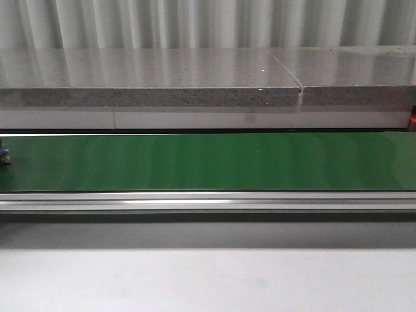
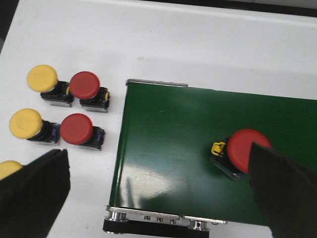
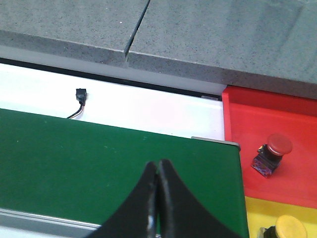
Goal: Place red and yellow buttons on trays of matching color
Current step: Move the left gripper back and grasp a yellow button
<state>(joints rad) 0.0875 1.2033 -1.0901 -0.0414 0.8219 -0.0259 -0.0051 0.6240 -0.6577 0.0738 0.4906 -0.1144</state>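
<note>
Left wrist view shows a red button (image 2: 246,150) lying on the green belt (image 2: 168,148), right by one finger of the left tool (image 2: 158,193), whose fingers are wide apart. Beside the belt's end, two red buttons (image 2: 81,106) and some yellow buttons (image 2: 33,101) sit on the white desk (image 2: 173,44). Past the belt's other end, the right tool (image 3: 157,198) is pressed together over the belt, near a red tray (image 3: 277,114) holding a red one (image 3: 272,152).

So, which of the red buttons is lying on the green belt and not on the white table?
The red button between the left pincer's open fingers; the other two red buttons sit on the white table beside yellow ones.
</note>
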